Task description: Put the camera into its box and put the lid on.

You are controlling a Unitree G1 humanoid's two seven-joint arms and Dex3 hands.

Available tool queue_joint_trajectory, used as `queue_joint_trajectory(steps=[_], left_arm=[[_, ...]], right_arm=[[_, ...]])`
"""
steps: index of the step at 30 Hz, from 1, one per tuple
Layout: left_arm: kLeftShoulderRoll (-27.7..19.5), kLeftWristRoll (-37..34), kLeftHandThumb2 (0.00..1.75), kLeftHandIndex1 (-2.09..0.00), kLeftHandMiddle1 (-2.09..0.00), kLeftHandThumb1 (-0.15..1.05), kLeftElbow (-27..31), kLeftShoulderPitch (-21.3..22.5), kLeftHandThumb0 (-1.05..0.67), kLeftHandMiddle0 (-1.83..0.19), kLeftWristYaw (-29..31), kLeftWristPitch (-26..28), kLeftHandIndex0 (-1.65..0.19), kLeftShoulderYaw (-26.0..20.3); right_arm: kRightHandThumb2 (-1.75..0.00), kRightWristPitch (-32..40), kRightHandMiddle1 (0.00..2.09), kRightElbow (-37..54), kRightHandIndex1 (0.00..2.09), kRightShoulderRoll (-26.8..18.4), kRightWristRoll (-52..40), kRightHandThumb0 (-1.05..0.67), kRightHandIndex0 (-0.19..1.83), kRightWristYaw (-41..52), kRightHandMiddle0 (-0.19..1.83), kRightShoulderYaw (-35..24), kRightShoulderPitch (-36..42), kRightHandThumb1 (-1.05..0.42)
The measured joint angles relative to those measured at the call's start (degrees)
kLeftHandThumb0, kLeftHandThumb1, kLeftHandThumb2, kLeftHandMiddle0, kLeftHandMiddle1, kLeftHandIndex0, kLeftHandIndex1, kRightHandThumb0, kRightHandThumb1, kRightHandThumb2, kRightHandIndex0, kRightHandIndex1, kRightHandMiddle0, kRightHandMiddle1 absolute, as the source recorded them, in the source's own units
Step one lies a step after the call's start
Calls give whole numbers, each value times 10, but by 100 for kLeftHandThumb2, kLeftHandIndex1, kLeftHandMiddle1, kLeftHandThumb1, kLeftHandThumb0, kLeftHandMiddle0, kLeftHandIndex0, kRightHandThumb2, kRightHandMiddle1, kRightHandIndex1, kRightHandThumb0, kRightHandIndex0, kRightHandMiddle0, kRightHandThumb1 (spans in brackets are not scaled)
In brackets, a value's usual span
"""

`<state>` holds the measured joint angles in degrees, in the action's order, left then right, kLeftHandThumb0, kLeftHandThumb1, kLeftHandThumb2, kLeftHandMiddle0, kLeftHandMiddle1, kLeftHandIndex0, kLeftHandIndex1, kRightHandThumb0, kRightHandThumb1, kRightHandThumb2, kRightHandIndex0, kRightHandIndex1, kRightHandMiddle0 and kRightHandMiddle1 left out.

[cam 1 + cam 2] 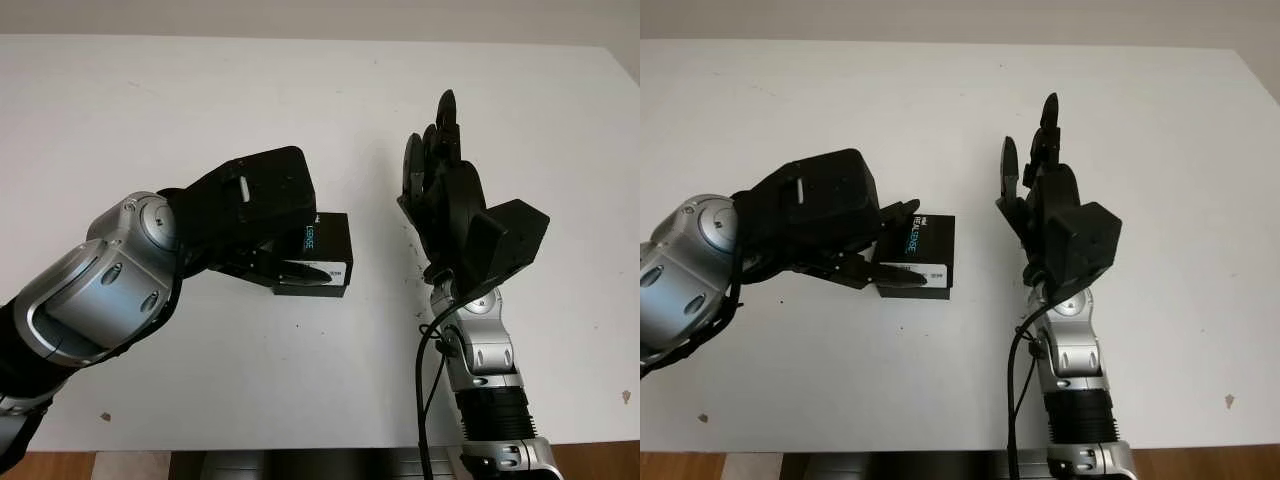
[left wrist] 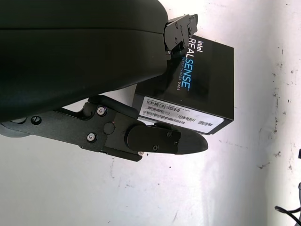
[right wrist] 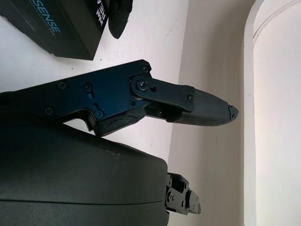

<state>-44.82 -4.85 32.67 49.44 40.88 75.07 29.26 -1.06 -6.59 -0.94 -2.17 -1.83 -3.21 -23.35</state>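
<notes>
- Open around the closed black box (image 1: 915, 255) from its left, the left hand (image 1: 825, 225) has one of its fingers (image 2: 164, 141) along the labelled side and another at the top edge, but it doesn't yet pinch the box on the white tabletop (image 1: 300, 100).
- The box sits lid-on near the tabletop's middle; I see no camera, presumably inside already.
- Risk, I'd judge: if the pinch is shallow, a lift could let the box twist out.
- The left wrist view shows the box's lettering and sticker clearly.
- The right hand (image 1: 1040, 200) stands upright just right of the box, open, holding nothing.
</notes>
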Motion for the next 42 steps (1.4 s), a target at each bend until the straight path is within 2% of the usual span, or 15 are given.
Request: queue_joint_trajectory(steps=[12, 13, 15, 19, 22, 27, 34, 42], left_arm=[[-31, -19, 28, 0, 0, 105, 17, 0, -58, 19, 2, -25, 19, 0], [-42, -15, 30, 0, 0, 105, 20, 0, -59, 19, 5, -43, 19, 5], [-73, 20, 34, 0, 0, 105, 27, -6, -62, 19, 11, -113, 19, 24], [-129, 129, 48, 0, 0, 105, 31, -39, -67, 19, 25, -319, 19, 46], [-137, 166, 54, 0, 0, 105, 31, -49, -69, 19, 59, -376, 19, 43], [-138, 212, 55, 0, 0, 105, 24, -70, -70, 19, 96, -419, 19, 11], [-136, 260, 57, 0, 0, 105, 12, -125, -70, 19, 103, -477, 19, -43], [-100, 290, 52, 0, 0, 105, -7, -158, -69, 19, 92, -486, 19, -93]], right_arm=[[-60, 8, 0, 1, 0, 0, 8, -68, -19, 1, -19, 3, 0, -105], [-60, 8, 0, 1, 0, 0, 8, -68, -19, 1, -19, 3, 0, -105], [-60, 8, 0, 1, 0, 0, 9, -68, -19, 2, -19, 3, 0, -105], [-60, 7, 0, 1, 0, 0, 10, -67, -19, 3, -19, 4, 1, -105], [-60, 7, 0, 0, 0, 0, 9, -67, -19, 7, -19, 4, 1, -105], [-59, 4, 0, -2, 0, 0, 9, -67, -19, 8, -19, 3, 1, -105], [-59, 0, 0, -3, 0, -1, 10, -68, -19, 13, -19, 3, 2, -105], [-58, -4, 0, -6, 0, -3, 12, -68, -19, 17, -19, 3, 3, -105]])
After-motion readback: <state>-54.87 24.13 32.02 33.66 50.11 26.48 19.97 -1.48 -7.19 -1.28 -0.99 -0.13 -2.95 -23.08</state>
